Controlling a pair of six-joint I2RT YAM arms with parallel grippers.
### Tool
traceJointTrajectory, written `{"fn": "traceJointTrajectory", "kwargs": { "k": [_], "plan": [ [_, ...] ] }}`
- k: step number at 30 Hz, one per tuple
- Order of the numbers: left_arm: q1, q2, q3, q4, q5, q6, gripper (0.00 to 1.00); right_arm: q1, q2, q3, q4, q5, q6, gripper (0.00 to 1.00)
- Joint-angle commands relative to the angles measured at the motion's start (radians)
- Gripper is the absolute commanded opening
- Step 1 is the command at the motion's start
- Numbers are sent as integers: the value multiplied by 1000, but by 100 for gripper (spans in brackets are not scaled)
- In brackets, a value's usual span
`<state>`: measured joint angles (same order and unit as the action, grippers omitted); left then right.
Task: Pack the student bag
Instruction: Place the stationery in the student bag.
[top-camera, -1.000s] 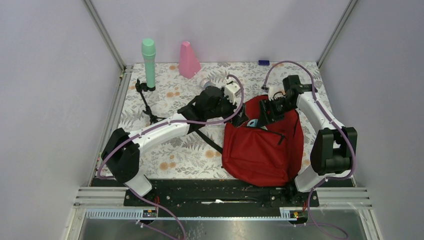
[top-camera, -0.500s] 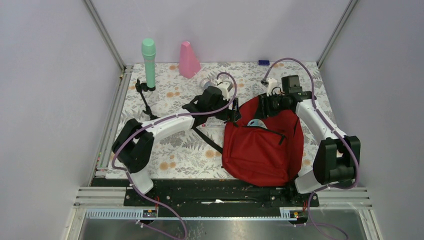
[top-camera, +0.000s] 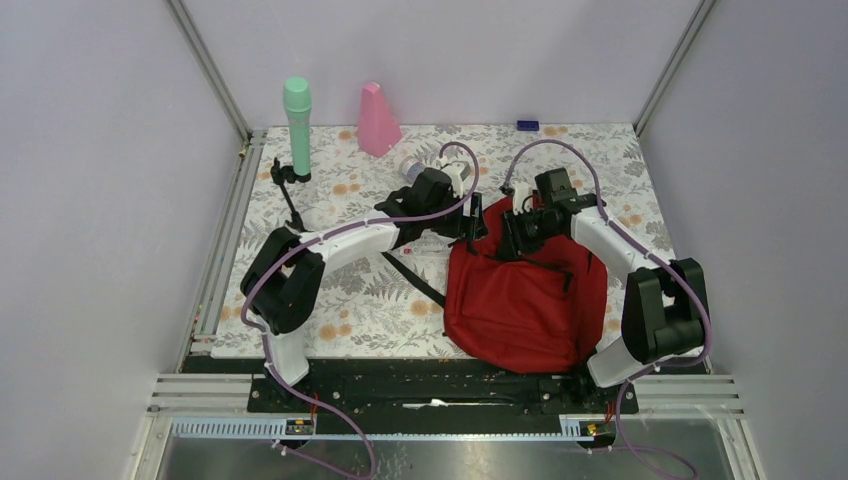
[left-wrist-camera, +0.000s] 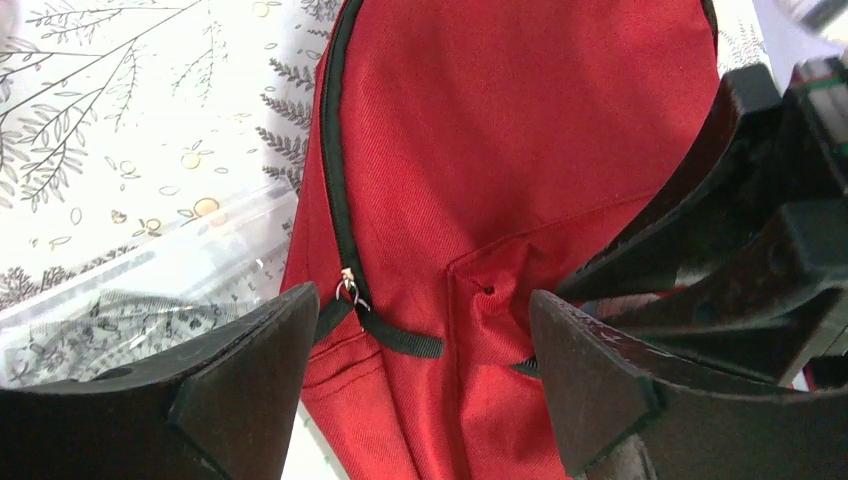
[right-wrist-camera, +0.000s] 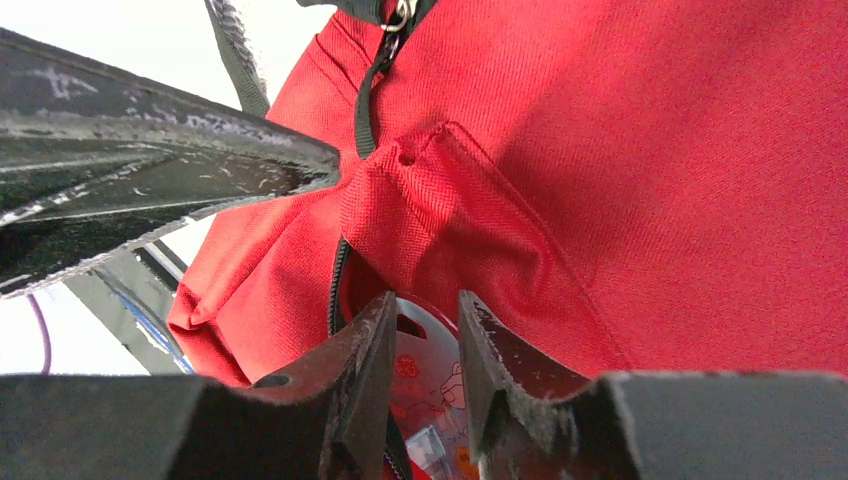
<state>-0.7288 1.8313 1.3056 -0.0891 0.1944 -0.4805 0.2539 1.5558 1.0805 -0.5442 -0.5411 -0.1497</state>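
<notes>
A large red student bag (top-camera: 525, 305) lies slumped on the right half of a flower-patterned table surface (top-camera: 340, 300), reaching from the middle down to the near edge. Its black zipper is parted at the far end, and pale printed contents show inside the opening.

The right gripper (right-wrist-camera: 425, 300) is at that opening with its jaws narrowed to a slim gap, just under a fold of red cloth. Whether it pinches the cloth cannot be told.

The left gripper (left-wrist-camera: 422, 300) hovers just left of it, over the bag's far left edge. Its jaws are spread wide and it holds nothing.

A clear plastic packet (left-wrist-camera: 120, 290) lies on the surface against the bag's left side, and a black strap (top-camera: 415, 280) trails from the bag toward the left.

A green cylinder (top-camera: 297, 120) stands upright in the far left corner, with a small black tripod (top-camera: 292, 205) just in front of it. A pink cone (top-camera: 378, 120) stands along the far edge, and a small blue object (top-camera: 527, 125) lies further right on that edge.
</notes>
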Motion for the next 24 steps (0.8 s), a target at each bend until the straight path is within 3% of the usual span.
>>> {"fn": "traceJointTrajectory", "kwargs": {
  "k": [1,4,8,12,15,24],
  "plan": [
    [6,41,64,18,46,-10,79,23,-47,-26,-45,4,66,36],
    [7,53,69,26,50,-16,79,26,-64,-24,-81,-19,75,36],
    [7,39,60,30,39,-13,80,28,-85,-20,-100,75,83,41],
    [11,2,36,27,6,2,82,26,-104,48,-95,168,119,58],
    [17,-38,1,29,-23,15,84,26,-119,96,-69,201,139,65],
    [60,-159,-123,46,-94,80,89,25,-254,106,89,354,222,71]
  ]
}}
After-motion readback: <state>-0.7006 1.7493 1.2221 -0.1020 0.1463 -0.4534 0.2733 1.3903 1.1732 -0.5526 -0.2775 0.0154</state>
